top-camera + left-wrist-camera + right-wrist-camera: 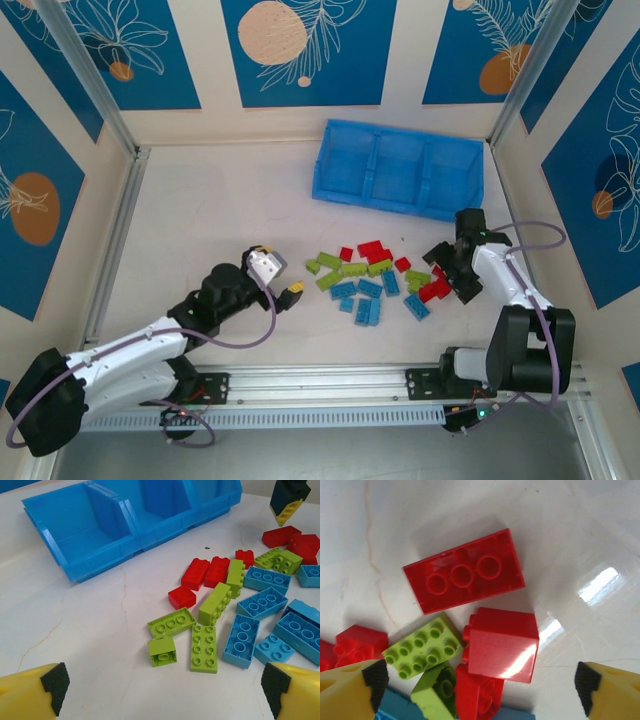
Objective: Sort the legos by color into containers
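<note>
Beneath our right tool (480,690), spread wide and empty, red legos (465,577) touch lime legos (422,652); closing here we might pinch both colors. The blue tray (395,198) sits beyond it; left tool (164,685) likewise released.

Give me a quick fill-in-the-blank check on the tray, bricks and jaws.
The bright blue plastic tray has ____ compartments, none holding the small lime, red and light blue plastic bricks. The upturned plastic brick showing three round tubes is ____. Both arms' jaws stand ____.
Missing words: three; red; open.
</note>
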`<state>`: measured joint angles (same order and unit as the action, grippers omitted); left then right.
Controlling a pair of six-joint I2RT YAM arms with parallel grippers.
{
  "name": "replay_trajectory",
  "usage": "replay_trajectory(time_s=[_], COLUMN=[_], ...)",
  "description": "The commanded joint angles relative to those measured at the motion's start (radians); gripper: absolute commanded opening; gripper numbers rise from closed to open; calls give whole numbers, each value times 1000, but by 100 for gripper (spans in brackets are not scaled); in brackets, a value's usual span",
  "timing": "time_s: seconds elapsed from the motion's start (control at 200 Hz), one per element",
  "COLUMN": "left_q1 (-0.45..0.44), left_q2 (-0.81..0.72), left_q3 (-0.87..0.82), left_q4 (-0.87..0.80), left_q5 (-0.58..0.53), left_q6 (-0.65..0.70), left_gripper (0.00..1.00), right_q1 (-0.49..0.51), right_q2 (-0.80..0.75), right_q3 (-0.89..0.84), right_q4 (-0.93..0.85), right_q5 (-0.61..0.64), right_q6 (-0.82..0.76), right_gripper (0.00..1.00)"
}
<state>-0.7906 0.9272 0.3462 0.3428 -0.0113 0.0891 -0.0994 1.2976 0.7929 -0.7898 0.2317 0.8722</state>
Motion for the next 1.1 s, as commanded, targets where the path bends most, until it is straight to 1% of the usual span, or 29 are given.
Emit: replay_trajectory(time_s=[0.0, 0.155, 0.34, 0.44, 0.46, 0.515, 0.625, 0.635, 0.665, 0.685, 0.71, 0.725, 0.745, 0.84, 0.96, 1.02, 1.095], left_q1=[-7, -7, -8, -9, -9, -10, -9, -10, -9, -10, -9, -10, -10, -11, -11, -11, -12], left_q2=[11, 11, 31, 34, 35, 34, 35, 35, 35, 36, 36, 36, 35, 35, 39, 44, 44], left_q3=[-3, -3, 5, 7, 7, 6, 5, 5, 5, 5, 4, 5, 5, 5, 5, 4, 5], left_q4=[15, 14, 9, 9, 8, 9, 9, 10, 9, 9, 8, 9, 8, 8, 10, 13, 18], left_q5=[-9, -12, 0, -7, -10, -17, -25, -26, -28, -29, -31, -30, -32, -35, -41, -39, -23], left_q6=[8, 8, 12, 12, 12, 14, 14, 13, 13, 13, 12, 12, 10, 8, 8, 6, 1], left_gripper=[100, 100, 100, 100, 100, 100, 100, 100, 100, 100, 100, 100, 100, 100, 100, 100, 100], right_q1=[-34, -52, -52, -53, -54, -56, -56, -56, -56, -55, -54, -54, -53, -47, -4, -3, -15], right_q2=[29, 43, 60, 58, 57, 50, 11, 5, -15, -30, -53, -68, -86, -202, -317, -310, -230], right_q3=[-37, -94, -129, -142, -144, -144, -141, -141, -140, -138, -137, -136, -135, -112, -15, 46, 165], right_q4=[27, 110, 183, 200, 203, 202, 189, 188, 180, 176, 169, 165, 158, 113, 73, 90, 122], right_q5=[-36, -72, -89, -85, -84, -81, -82, -85, -91, -95, -98, -99, -100, -95, -18, 11, 35], right_q6=[49, 66, 40, 28, 26, 19, 19, 19, 19, 18, 19, 19, 20, 36, 21, -13, -79], right_gripper=[92, 80, 70, 61, 58, 52, 49, 47, 45, 41, 40, 36, 35, 32, 32, 32, 31])
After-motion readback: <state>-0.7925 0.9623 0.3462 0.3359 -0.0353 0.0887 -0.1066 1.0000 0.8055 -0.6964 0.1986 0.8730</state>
